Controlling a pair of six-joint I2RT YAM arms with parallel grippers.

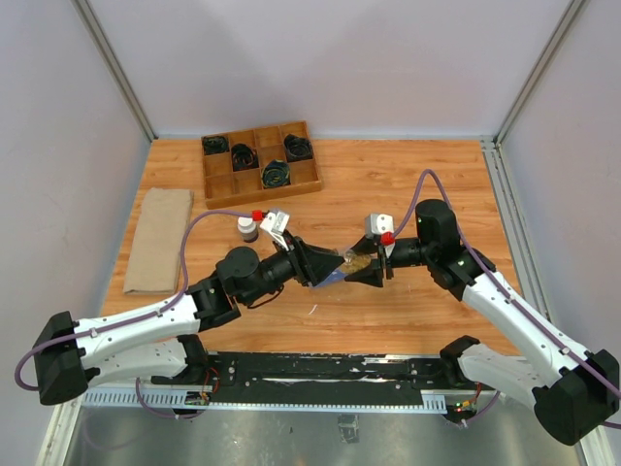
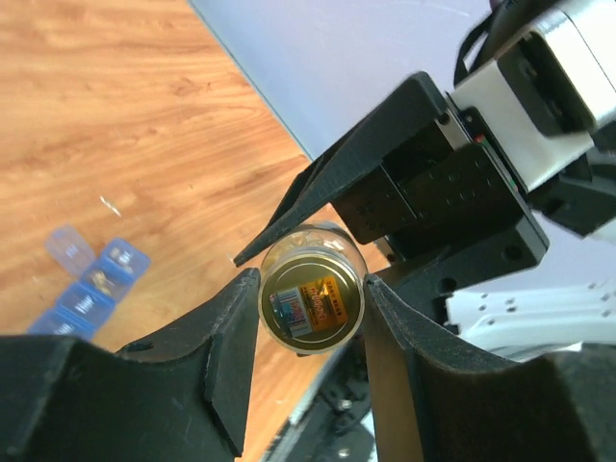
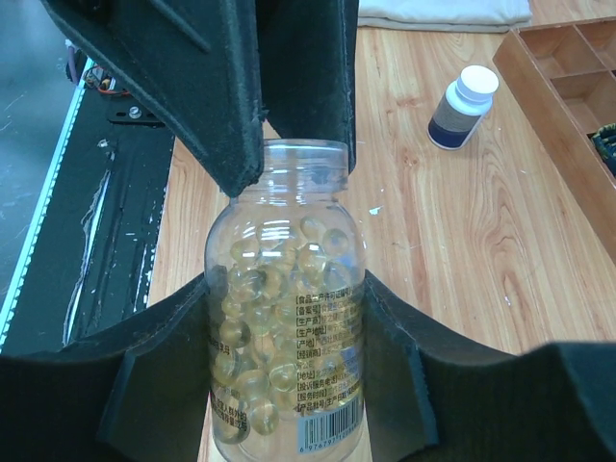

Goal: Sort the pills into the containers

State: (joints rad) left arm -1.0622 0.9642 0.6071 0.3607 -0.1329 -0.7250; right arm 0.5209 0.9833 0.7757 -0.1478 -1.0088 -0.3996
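A clear bottle (image 3: 286,385) of yellowish pills (image 3: 260,327) lies level above the table's middle, held between both arms. My right gripper (image 3: 286,285) is shut on its body, fingers pressing both sides. My left gripper (image 2: 311,282) is closed round the bottle's neck end (image 2: 310,301), one finger touching each side. From above, the left gripper (image 1: 333,260) and right gripper (image 1: 363,268) meet tip to tip over the pills (image 1: 356,262). The blue strip of containers (image 2: 89,292) lies on the wood below, one end lid (image 2: 69,246) standing open; only its edge (image 1: 331,278) shows from above.
A white bottle with a white cap (image 1: 248,228) stands behind the left gripper. A wooden grid tray (image 1: 260,161) with black coils sits at the back. A folded beige cloth (image 1: 158,240) lies at the left edge. A black rail runs along the near edge.
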